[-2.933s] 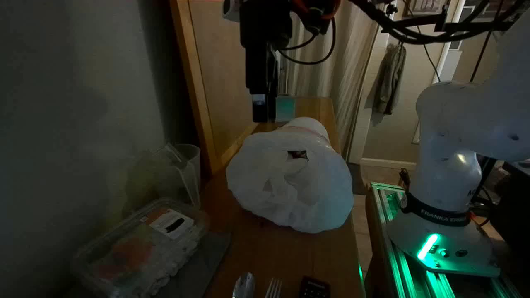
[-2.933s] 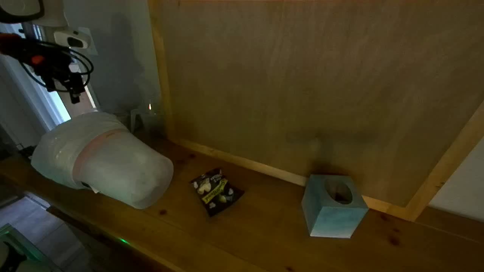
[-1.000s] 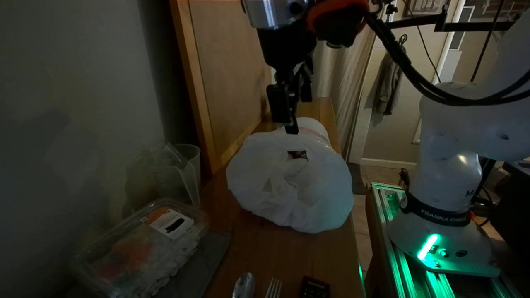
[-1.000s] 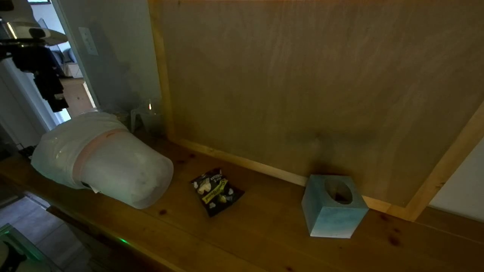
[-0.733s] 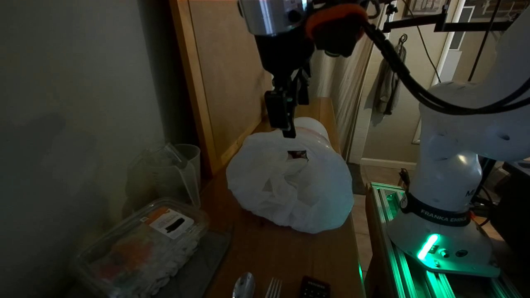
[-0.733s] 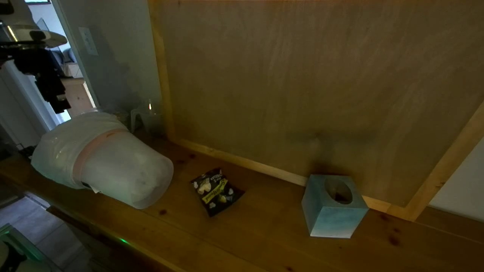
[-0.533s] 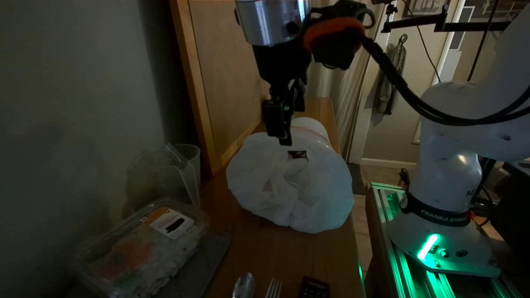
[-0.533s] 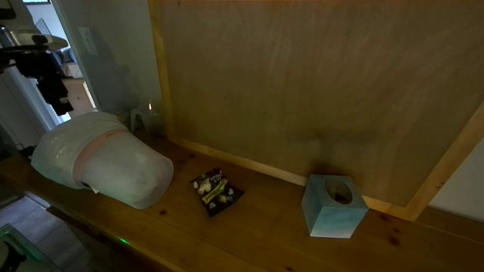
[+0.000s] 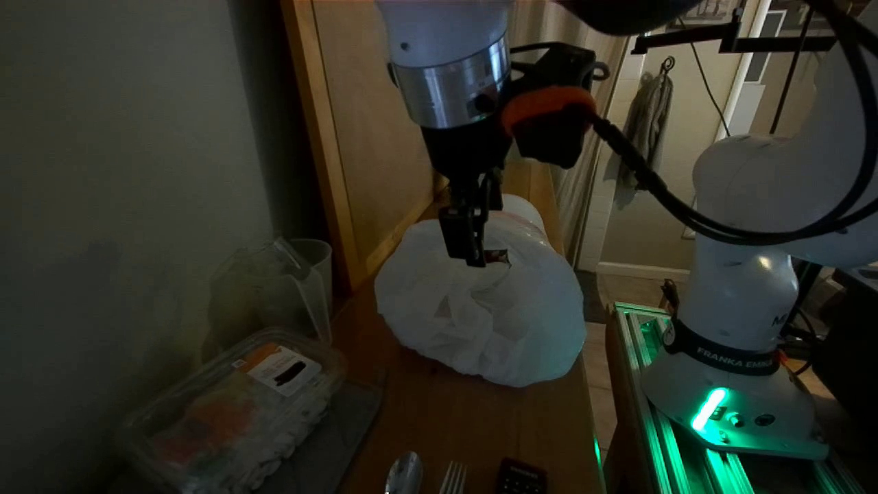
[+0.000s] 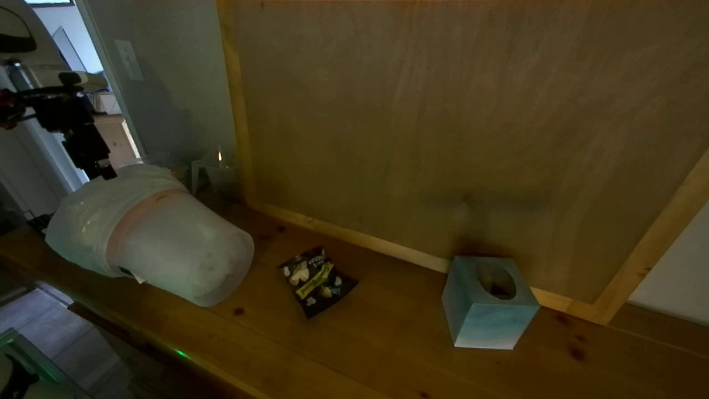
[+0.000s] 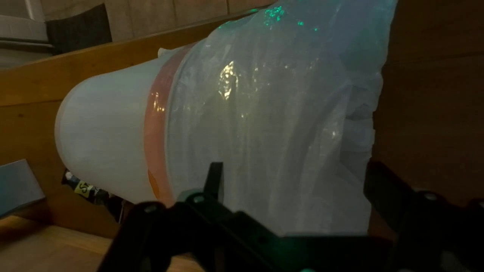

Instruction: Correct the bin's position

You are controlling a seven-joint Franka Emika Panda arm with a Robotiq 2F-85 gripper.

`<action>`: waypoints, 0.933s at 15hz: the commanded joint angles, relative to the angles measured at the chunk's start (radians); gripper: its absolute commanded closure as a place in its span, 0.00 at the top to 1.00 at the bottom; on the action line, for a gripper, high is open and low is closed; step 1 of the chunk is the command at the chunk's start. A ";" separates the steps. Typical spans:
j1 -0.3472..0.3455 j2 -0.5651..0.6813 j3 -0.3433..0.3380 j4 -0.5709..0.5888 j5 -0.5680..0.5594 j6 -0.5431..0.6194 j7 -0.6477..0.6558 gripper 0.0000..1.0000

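The bin point(image 9: 480, 329) is white, round and lined with a crinkled translucent bag. It lies on its side on the wooden table, in both exterior views point(image 10: 185, 246). Its bagged mouth faces the viewer in an exterior view, and a dark opening shows in the bag. The wrist view shows its bare base point(image 11: 104, 124) to the left and the bag to the right. My gripper point(image 11: 295, 177) is open over the bag end, one finger over the bag and the other by the bag's outer edge. In both exterior views the gripper point(image 9: 473, 257) points down at the mouth end; contact cannot be told.
A dark snack packet point(image 10: 317, 281) and a blue tissue box point(image 10: 490, 305) stand beyond the bin's base. A clear plastic box point(image 9: 236, 412) and a clear jug point(image 9: 312, 281) are by the wall. A spoon point(image 9: 405, 473), fork point(image 9: 453, 477) and black keypad point(image 9: 520, 477) lie in front.
My gripper has turned since the earliest frames and then come down steadily to the bin's bagged mouth end. The bin has not moved.
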 commanded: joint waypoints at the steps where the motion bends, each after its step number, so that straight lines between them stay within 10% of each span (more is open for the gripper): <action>1: 0.014 0.025 -0.003 -0.014 -0.047 0.017 0.036 0.69; 5: 0.019 0.035 -0.006 -0.019 -0.055 0.014 0.037 0.39; 6: 0.020 0.037 -0.006 -0.018 -0.058 0.013 0.036 0.64; 8: 0.023 0.037 -0.008 -0.017 -0.060 0.011 0.032 0.28; 14: 0.019 0.012 -0.041 -0.012 -0.035 0.006 0.004 0.09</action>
